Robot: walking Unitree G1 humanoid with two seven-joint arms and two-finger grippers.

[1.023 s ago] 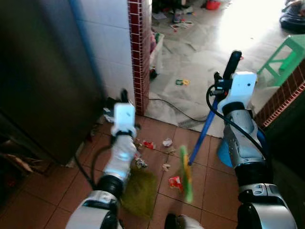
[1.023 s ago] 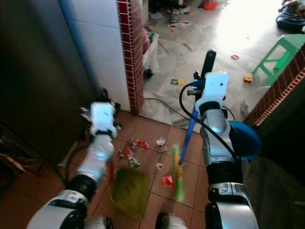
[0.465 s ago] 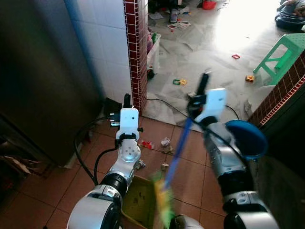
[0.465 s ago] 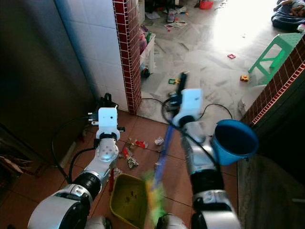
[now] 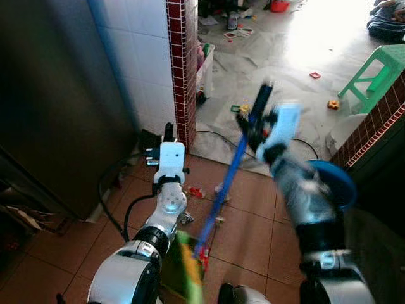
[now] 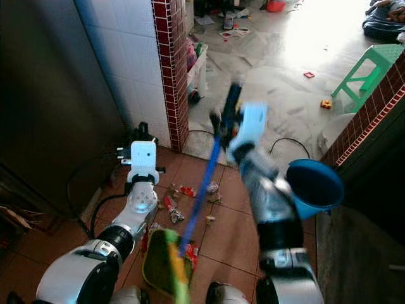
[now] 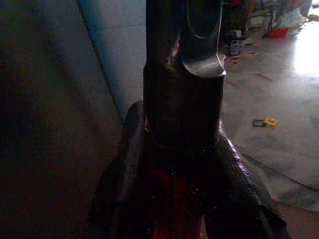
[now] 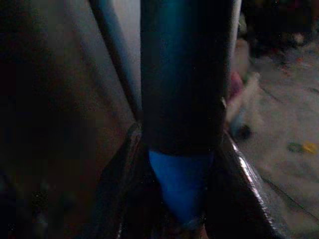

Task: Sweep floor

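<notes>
My right gripper (image 6: pixel 226 118) is shut on the black grip of a blue-handled broom (image 6: pixel 201 190) and is blurred by motion. The handle slants down to the green bristles (image 6: pixel 175 269), which sit at the olive-green dustpan (image 6: pixel 154 269) near my feet. My left gripper (image 5: pixel 167 132) is shut on the dustpan's dark handle (image 7: pixel 182 114), which turns red lower down. Scraps of litter (image 6: pixel 187 190) lie on the brown tiles between the arms, and a red piece (image 6: pixel 192 251) lies beside the bristles.
A red-tiled pillar (image 6: pixel 167 63) and white wall stand ahead left, beside a dark cabinet (image 6: pixel 50 95). A blue bucket (image 6: pixel 314 184) sits by my right arm and a green stool (image 6: pixel 370 63) at far right. A black cable (image 6: pixel 286 142) and small toys lie on the pale floor beyond.
The right arm has swung the broom: its bristles moved left from the open tiles to the dustpan, and the handle's top moved left. The left arm held still over the last half second.
</notes>
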